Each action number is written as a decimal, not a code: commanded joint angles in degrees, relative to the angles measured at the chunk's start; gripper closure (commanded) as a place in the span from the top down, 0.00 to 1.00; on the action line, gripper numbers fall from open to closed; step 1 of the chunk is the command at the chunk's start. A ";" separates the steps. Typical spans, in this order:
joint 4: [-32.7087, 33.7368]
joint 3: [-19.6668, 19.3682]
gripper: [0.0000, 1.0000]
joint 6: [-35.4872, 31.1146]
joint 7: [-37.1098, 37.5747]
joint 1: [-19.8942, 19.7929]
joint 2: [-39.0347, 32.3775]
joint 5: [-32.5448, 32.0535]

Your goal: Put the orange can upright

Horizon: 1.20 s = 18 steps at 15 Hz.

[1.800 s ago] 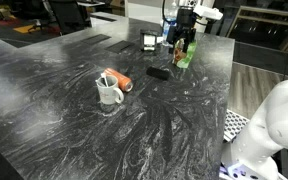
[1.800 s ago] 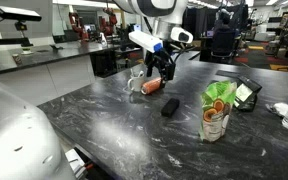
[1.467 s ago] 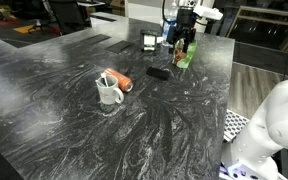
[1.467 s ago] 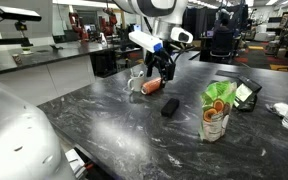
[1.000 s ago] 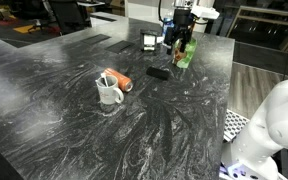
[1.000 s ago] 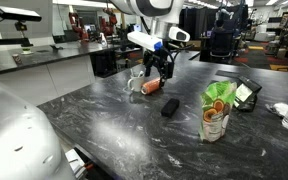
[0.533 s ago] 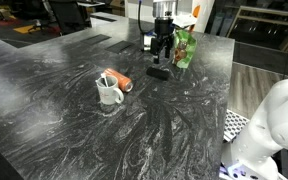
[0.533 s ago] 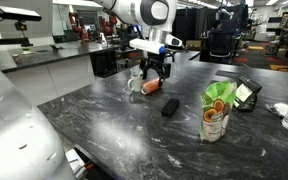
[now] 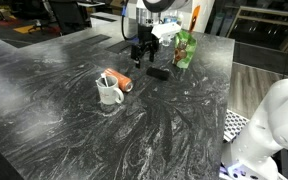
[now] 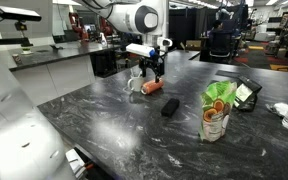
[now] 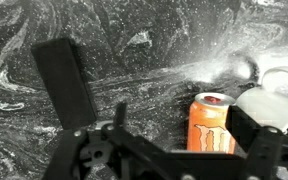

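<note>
Since the earlier frames, the arm has been swinging away from the green packet point(image 9: 185, 48) at the far edge of the table point(image 9: 184, 125) and is now carrying the gripper point(image 9: 141, 52) over toward the orange can point(image 9: 125, 82). The can is lying on its side on the dark marbled surface, just beside the white mug point(image 9: 109, 92); whether the two are touching cannot be told in either exterior view. In the wrist view the can point(image 11: 210, 125) is showing its silvery top end toward the camera, with the mug point(image 11: 274, 98) sitting close on one side of it. The gripper is hanging above the can in an exterior view point(image 10: 154, 68), and no contact with the can is showing. Its fingers point(image 11: 64, 80) are standing wide apart in the wrist view and are holding nothing. This wide opening is probably being kept so that the fingers can straddle the can's round body on the way down. The mug's closeness is likely dictating the approach, since one finger is going to need room in the narrow space on that side. A small black object point(image 9: 157, 73) is lying on the table between the can and the packet, apart from both, and is not obstructing the approach. The task is judged to be at the reaching step: the can is not yet gripped and not yet upright. A slim, smooth metal can is liable to roll or slip if it is pinched off-centre.
</note>
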<state>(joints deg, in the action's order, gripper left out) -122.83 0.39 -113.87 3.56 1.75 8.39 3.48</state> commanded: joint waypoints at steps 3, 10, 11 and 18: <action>-1.53 3.12 1.00 -4.74 6.08 1.08 -0.48 -2.64; -0.78 3.61 1.00 -2.76 4.41 1.88 -1.10 -2.98; -0.78 3.60 1.00 -2.76 4.34 1.89 -1.21 -2.98; -3.19 5.32 1.00 -10.64 10.25 2.24 -1.16 -9.66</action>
<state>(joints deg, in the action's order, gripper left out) -124.16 4.68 -120.33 10.80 3.99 7.17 -3.27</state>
